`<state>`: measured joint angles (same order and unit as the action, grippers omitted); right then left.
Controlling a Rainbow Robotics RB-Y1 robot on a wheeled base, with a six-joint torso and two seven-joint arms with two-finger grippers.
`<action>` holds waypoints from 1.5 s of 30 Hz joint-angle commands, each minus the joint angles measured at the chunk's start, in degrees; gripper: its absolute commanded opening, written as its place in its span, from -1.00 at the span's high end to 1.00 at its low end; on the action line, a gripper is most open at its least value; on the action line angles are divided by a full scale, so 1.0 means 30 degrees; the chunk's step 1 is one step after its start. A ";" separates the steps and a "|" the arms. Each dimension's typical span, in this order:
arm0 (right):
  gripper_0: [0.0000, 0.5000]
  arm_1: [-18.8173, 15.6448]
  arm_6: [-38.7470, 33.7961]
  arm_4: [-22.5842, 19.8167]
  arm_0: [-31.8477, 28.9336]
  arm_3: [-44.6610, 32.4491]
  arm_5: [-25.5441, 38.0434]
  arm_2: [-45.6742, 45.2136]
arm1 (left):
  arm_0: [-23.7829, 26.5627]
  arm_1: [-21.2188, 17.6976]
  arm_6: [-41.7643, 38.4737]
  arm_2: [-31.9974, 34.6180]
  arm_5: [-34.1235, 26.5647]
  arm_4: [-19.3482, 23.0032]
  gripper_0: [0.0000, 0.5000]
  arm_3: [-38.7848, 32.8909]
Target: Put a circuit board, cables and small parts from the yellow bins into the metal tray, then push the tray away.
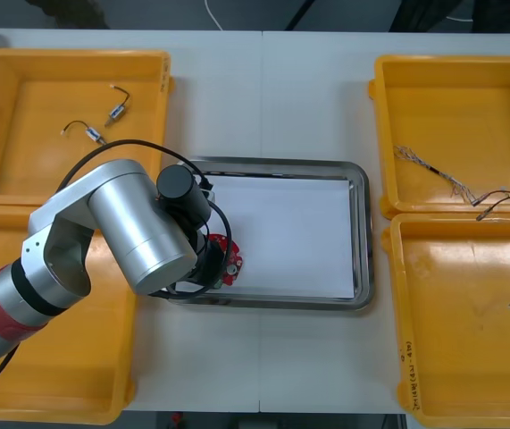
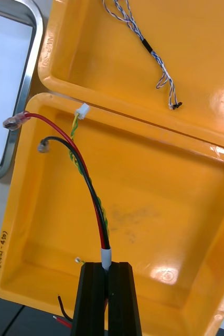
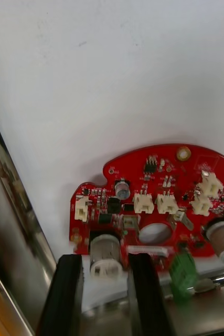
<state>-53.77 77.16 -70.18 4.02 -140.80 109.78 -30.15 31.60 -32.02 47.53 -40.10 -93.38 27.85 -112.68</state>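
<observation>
A round red circuit board [image 3: 153, 184] lies on the white inside of the metal tray [image 1: 362, 232], at its near left corner [image 1: 228, 265]. My left gripper [image 3: 104, 257] is half open at the board's edge, with a white round component between the fingers. The left arm [image 1: 138, 223] covers that corner in the front view. My right gripper [image 2: 107, 268] is shut on a red and yellow cable [image 2: 85, 173] that also has a black strand. It holds the cable above the near right yellow bin [image 2: 159, 210].
A twisted blue and white cable [image 2: 143, 42] lies in the far right bin [image 1: 496, 98]. Two small metal parts [image 1: 116, 109] with black leads sit in the far left bin [image 1: 22, 98]. The near left bin [image 1: 76, 375] lies under the left arm.
</observation>
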 commanded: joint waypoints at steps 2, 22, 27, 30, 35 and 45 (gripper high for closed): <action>1.00 -0.1443 0.0911 -0.0279 0.0272 -0.1027 0.0073 0.0002 | 0.0630 0.0448 -0.1840 -0.0227 0.0218 -0.0202 -1.00 -0.0146; 1.00 -0.1472 0.2435 0.0014 0.0712 -0.1174 0.0073 0.1203 | 0.0718 0.0243 -0.2016 0.4168 -0.5056 0.1410 -1.00 -0.4189; 1.00 -0.1443 0.2728 0.0161 0.0712 -0.1174 0.0073 0.1233 | 0.0718 0.0096 -0.1781 0.6629 -0.5541 0.2142 -1.00 -0.4628; 1.00 -0.1443 0.2845 0.0307 0.0712 -0.1056 0.0073 0.1233 | 0.0718 -0.0168 -0.1635 0.7918 -0.5541 0.2377 -1.00 -0.4599; 1.00 -0.1443 0.3021 0.0424 0.0712 -0.0910 0.0073 0.1233 | 0.0747 -0.0753 -0.1488 0.9646 -0.5541 0.2582 -1.00 -0.4159; 1.00 -0.1472 0.3372 0.0571 0.0712 -0.0646 0.0073 0.1233 | 0.1655 -0.1574 -0.1195 1.2283 -0.5541 0.2552 -1.00 -0.1083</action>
<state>-55.82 84.17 -68.98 4.96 -142.90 109.79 -27.15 32.86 -34.46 46.74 -6.37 -109.60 35.35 -118.04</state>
